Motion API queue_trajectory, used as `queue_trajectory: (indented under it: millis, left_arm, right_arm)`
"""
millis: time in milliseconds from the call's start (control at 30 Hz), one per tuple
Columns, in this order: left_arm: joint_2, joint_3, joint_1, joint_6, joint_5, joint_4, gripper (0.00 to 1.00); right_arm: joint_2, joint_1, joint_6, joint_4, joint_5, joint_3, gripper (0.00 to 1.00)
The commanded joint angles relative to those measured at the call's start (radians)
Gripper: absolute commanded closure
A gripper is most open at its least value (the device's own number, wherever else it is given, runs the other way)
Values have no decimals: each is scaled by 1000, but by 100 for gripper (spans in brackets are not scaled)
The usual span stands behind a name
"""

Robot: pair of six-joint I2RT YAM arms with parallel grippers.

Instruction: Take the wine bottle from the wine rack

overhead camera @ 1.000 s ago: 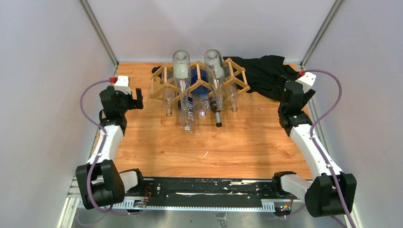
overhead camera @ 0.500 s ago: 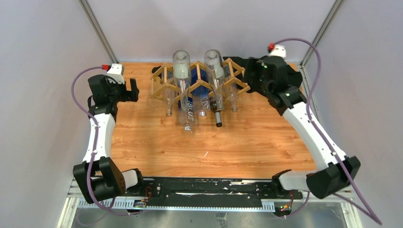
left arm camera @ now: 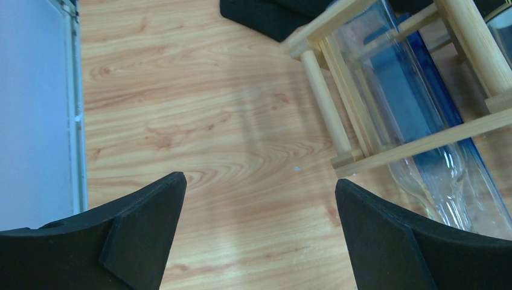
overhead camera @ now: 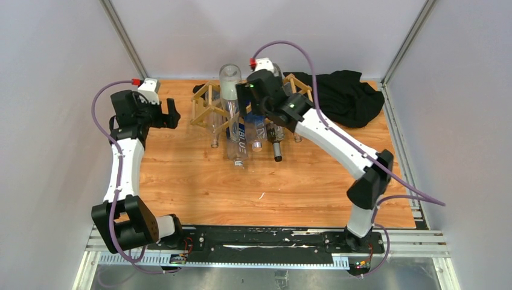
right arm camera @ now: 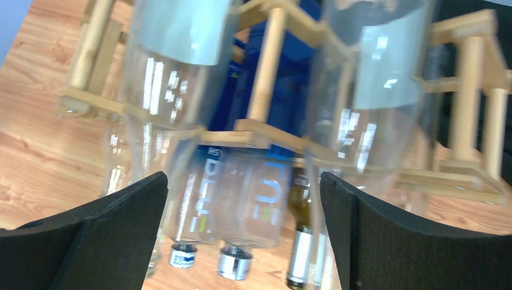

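Note:
The tan wooden wine rack (overhead camera: 208,103) stands at the back middle of the table with several bottles lying in its cells, necks toward the near edge. A dark wine bottle (overhead camera: 276,148) with a pale band on its neck pokes out at the front right; in the right wrist view (right arm camera: 300,235) it lies beside clear bottles with blue lettering (right arm camera: 259,199). My right gripper (overhead camera: 256,106) hangs over the rack, open and empty (right arm camera: 243,178). My left gripper (overhead camera: 172,118) is open and empty above bare table (left arm camera: 259,181), left of the rack (left arm camera: 350,115).
A black cloth (overhead camera: 347,96) lies at the back right behind the rack, and shows in the left wrist view (left arm camera: 259,12). A tall clear bottle (overhead camera: 230,90) sits on top of the rack. Grey walls and metal posts enclose the wooden table (overhead camera: 272,187).
My right arm has swung from the right side of the table leftward, over the rack. My left arm has shifted slightly toward the back and stays left of the rack.

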Motion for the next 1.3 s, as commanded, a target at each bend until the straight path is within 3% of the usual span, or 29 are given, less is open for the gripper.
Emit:
queue_trajectory:
  millis: [0,433,700,1067,1267]
  left_arm:
    - [13,35,4,10,54,-57,0]
    - [34,89,5,70,113,-171,0]
    - [24,120,4,99,161,-234,0]
    - [15,145,-28,151,157,-296,0]
    - [2,145,-64,178,157,-323,0]
  right_arm:
    - [99,60,18,-106,14,141,0]
    - [263,113,71,-138,-44,240,2]
    - [339,114,88,-140,-82,273,8]
    - [393,113,129,-127,-98,306,22]
    - [386,112,150,-118,-97,289,36]
